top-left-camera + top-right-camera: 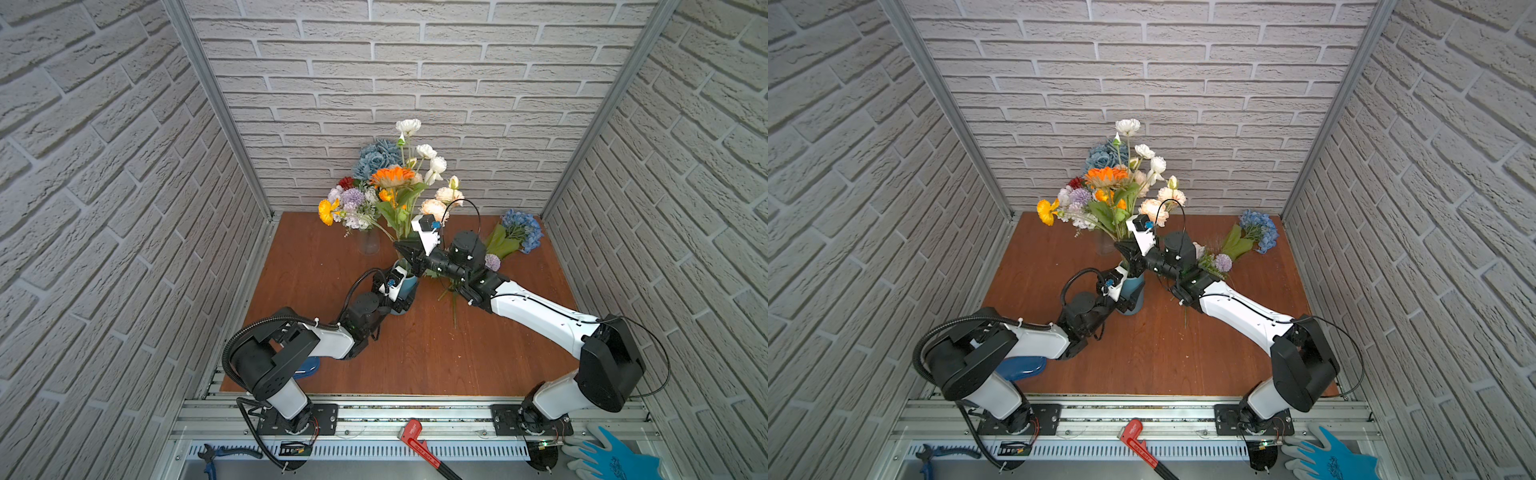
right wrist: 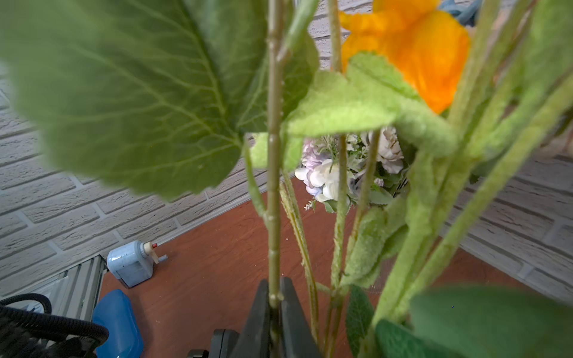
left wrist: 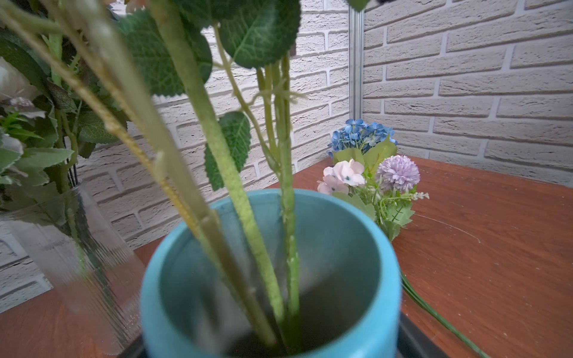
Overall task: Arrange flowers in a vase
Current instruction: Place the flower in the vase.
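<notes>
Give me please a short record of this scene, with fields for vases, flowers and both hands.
blue vase: centre of table, several stems inside
glass vase: farther back, holds a bouquet
left hand: grips the blue vase
right hand: shut on a flower stem above the blue vase
loose flowers: blue hydrangea and lilac sprig lying on the table

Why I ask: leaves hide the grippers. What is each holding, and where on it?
The right gripper pinches a thin flower stem low down, below the broad leaf. The left gripper clasps the blue vase around its body.
</notes>
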Robot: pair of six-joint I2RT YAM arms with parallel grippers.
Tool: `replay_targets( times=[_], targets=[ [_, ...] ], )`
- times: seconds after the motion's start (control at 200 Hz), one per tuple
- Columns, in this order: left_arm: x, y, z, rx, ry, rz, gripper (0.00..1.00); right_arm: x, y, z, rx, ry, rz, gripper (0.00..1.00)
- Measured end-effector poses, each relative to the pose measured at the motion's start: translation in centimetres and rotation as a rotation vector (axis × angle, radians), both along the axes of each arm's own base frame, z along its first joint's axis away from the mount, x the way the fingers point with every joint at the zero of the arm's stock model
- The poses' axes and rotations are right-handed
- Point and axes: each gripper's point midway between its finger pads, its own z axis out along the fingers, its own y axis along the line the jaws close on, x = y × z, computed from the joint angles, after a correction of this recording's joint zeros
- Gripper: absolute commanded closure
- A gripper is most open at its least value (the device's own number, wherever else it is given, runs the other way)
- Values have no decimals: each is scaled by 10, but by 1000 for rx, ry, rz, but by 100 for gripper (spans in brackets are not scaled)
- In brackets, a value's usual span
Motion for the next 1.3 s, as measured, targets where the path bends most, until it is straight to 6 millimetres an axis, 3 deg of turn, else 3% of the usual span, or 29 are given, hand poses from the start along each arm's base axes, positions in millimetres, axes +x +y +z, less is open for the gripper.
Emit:
replay_targets(
  times=[0.19,0.33,0.475,0.65,0.79,0.86,0.94,1.09,1.3],
  targets=[
    [0,0,0,0,0,1,100,-4,-2,-18,-58,58,2,59],
    [0,0,0,0,0,2,100,-13,-11,-18,-104,95,-5,56],
    [0,0,0,0,0,4,100,-32,-32,12,-113,82,-45,55],
    [0,1,0,0,0,10,100,-60,-74,60,-80,18,-149,55],
    [0,1,0,-1,0,11,100,-71,-108,70,-80,1,-253,55],
    [0,1,0,-1,1,12,100,-66,-125,58,-96,32,-324,56],
    [0,1,0,-2,1,13,100,-52,-150,31,-115,117,-429,56],
    [0,1,0,-2,1,13,100,-25,-196,-45,-170,353,-630,56],
    [1,1,0,-1,1,18,100,-26,-203,-133,-318,616,-688,57]
  ],
)
